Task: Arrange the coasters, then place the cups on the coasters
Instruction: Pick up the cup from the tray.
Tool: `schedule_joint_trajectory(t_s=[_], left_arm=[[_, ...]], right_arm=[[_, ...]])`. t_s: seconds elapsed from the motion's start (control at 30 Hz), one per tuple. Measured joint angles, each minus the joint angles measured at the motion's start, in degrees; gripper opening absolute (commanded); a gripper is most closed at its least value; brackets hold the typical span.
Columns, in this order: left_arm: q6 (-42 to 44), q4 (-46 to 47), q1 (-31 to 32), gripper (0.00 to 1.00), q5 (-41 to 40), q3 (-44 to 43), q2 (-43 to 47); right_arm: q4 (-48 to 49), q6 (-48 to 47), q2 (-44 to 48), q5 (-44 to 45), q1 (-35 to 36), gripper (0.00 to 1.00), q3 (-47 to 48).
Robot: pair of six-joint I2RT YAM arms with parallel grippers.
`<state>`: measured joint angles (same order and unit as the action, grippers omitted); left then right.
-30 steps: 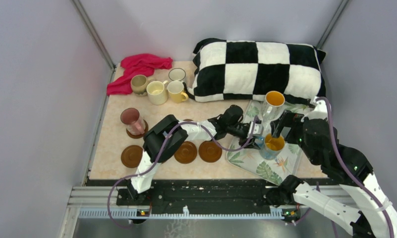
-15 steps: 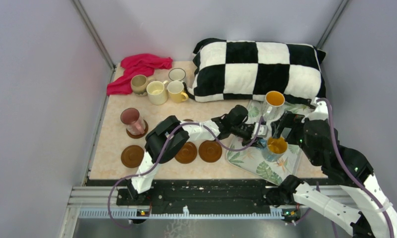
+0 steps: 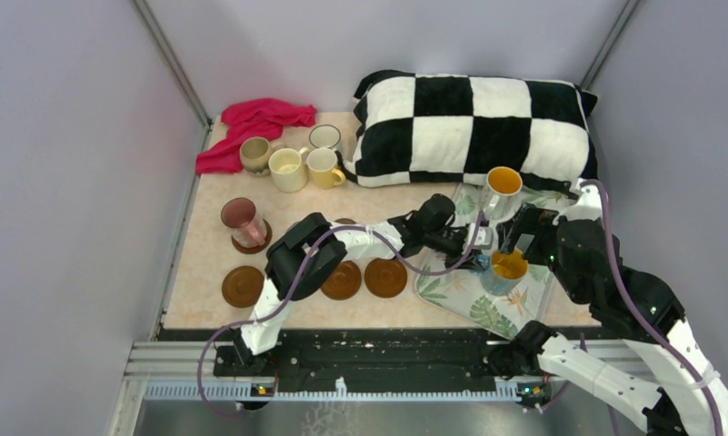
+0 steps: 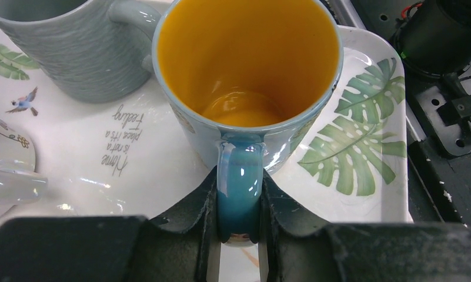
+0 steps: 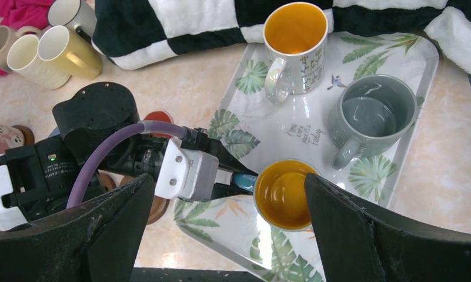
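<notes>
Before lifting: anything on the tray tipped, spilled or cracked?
Nothing stands out. The blue mug, grey mug and white mug stand upright on the tray, no spill shows; the left fingers pinch the blue mug's handle.

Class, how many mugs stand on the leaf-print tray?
3: a white mug at the far end, a grey mug on the right, a blue mug nearest, handle clamped in the left gripper. None appears hidden.

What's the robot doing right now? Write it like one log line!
left gripper: shut on handle of blue mug | blue mug: on leaf tray | right gripper: open, hovering over leaf tray
</notes>
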<state>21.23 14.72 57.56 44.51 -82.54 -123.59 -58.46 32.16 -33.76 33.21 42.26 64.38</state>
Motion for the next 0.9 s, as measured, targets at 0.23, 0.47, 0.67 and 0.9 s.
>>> schedule_joint_trajectory(t_s=[0.23,0.47,0.67,0.9], left_arm=[[-5.3,5.9,0.3,0.0,-3.7,6.0,2.9],[-11.3,10.2,0.3,0.0,-8.2,11.7,6.3],[-14.4,12.5,0.2,0.0,-11.2,15.8,9.0],[-18.1,12.8,0.3,0.0,-16.5,20.1,12.9]], right_arm=[[0.1,0.0,0.0,0.0,0.0,0.99,0.0],[0.2,0.0,0.7,0.0,0.0,0.99,-0.3],[0.2,0.0,0.8,0.0,0.0,0.99,-0.3],[0.6,-0.1,0.8,0.0,0.0,0.99,-0.3]])
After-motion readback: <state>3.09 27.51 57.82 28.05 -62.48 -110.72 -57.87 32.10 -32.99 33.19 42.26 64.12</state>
